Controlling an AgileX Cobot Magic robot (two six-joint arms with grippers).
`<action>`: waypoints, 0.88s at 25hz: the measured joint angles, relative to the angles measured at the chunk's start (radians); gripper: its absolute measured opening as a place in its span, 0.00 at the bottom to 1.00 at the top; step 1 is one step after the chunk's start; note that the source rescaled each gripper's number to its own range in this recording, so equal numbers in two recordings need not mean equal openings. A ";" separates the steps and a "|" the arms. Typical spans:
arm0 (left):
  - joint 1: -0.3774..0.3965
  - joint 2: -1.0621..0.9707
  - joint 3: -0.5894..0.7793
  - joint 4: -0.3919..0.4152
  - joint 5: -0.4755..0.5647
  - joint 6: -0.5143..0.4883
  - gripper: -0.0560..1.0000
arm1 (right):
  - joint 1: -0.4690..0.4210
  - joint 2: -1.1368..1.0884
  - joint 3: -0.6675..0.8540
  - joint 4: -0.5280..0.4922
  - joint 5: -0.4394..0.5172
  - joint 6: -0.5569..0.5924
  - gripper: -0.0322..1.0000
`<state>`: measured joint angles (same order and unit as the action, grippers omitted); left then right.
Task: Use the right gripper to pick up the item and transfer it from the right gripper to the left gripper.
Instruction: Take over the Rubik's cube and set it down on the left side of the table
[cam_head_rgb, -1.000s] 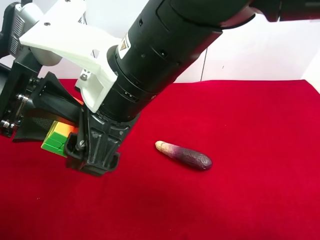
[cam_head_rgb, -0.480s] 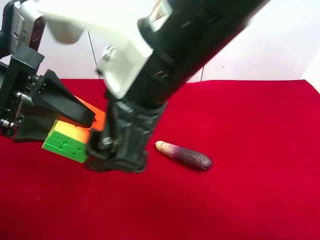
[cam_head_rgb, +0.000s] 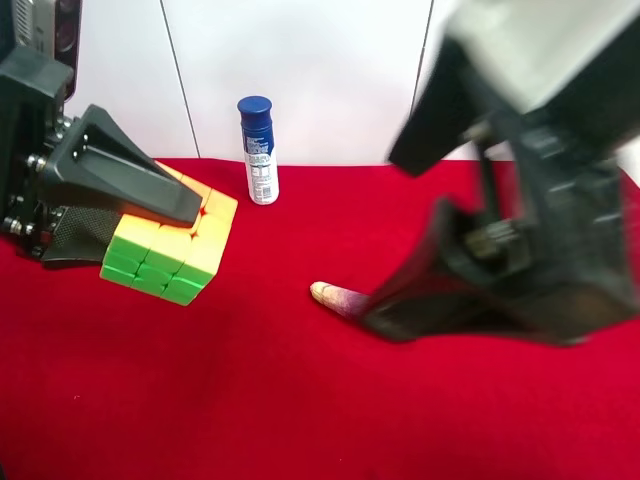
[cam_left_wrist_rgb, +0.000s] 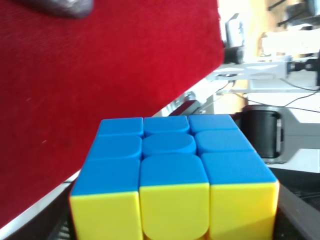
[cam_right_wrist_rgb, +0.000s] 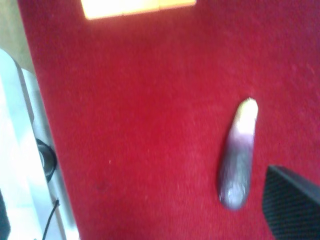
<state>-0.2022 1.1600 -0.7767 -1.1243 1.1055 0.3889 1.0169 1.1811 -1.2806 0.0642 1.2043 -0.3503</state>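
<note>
Near edge of the scene: plain red felt cloth (cam_head_rgb: 300, 420) covering the table.
Right, mid-distance: black claw-like right gripper (cam_head_rgb: 400, 245), blurred, with its two pointed fingers spread wide and nothing between them.
Under that claw: dark purple eggplant-shaped object (cam_head_rgb: 335, 297) with a pale tip, lying on the cloth. The lower finger hides most of it in the high view (the right wrist view shows it whole, just beside a meshed finger pad).
Left, mid-distance: small yellow, green, orange and blue puzzle cube (cam_head_rgb: 165, 255), held clear of the cloth. It is clamped between the wedge-shaped fingers of the black blocky left gripper (cam_head_rgb: 150, 232), well apart from the right gripper.
Far centre: white can (cam_head_rgb: 258, 150) with a blue cap, upright near the white wall, untouched.
Step in hand: as I judge it, the handover itself is made, since the puzzle cube sits with the left gripper alone.
Next move: probably little more than finishing cleanly. The left gripper needs a firm hold, and the right arm should draw clear without brushing the eggplant-shaped object beneath it.
</note>
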 joint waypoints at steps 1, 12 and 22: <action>0.000 0.003 0.000 -0.016 0.000 0.010 0.07 | 0.000 0.000 0.000 0.000 0.000 0.000 1.00; 0.000 0.049 0.000 -0.070 0.017 0.065 0.07 | 0.000 -0.410 0.175 -0.137 0.010 0.255 1.00; 0.000 0.049 0.000 -0.071 0.019 0.069 0.07 | 0.000 -0.890 0.500 -0.184 0.021 0.383 1.00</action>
<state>-0.2022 1.2095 -0.7767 -1.1956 1.1249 0.4582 1.0169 0.2915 -0.7802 -0.1202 1.2251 0.0323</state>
